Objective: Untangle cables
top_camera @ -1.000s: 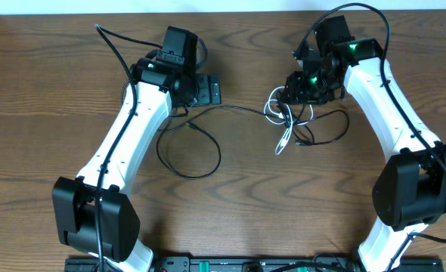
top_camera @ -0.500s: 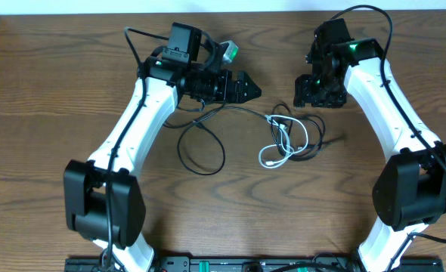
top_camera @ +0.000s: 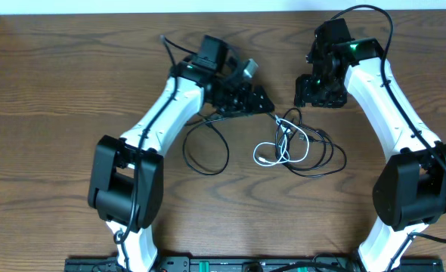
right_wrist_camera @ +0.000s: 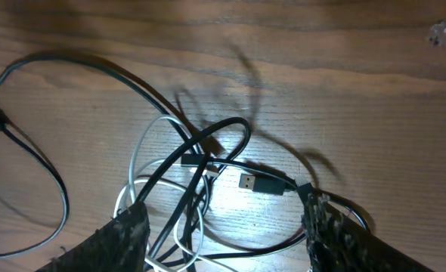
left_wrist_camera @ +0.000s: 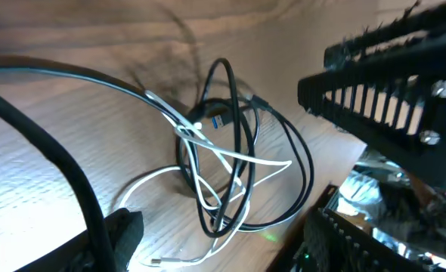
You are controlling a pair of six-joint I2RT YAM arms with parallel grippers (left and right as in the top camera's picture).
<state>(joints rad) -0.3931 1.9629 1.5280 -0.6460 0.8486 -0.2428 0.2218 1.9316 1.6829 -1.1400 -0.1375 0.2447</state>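
Cables (top_camera: 295, 143): light, limp, snag-prone; probably best grasped at free end of white cord (left_wrist_camera: 246, 156), tangle's eight o'clock. Both gape empty: left tool (top_camera: 262, 102), right tool (top_camera: 317, 97).

Black cables (right_wrist_camera: 224, 123): looped over the white cable (right_wrist_camera: 136, 160).
Plug (right_wrist_camera: 253, 183): flat on the table (right_wrist_camera: 359, 91).
Right gripper (right_wrist_camera: 224, 215): jaws apart.

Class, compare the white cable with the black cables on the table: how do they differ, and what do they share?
The white cable is bunched in small loops mid-tangle; the black cables sweep out in wider loops on both sides. The white cable looks shorter than the black ones. Both are thin and interlaced.
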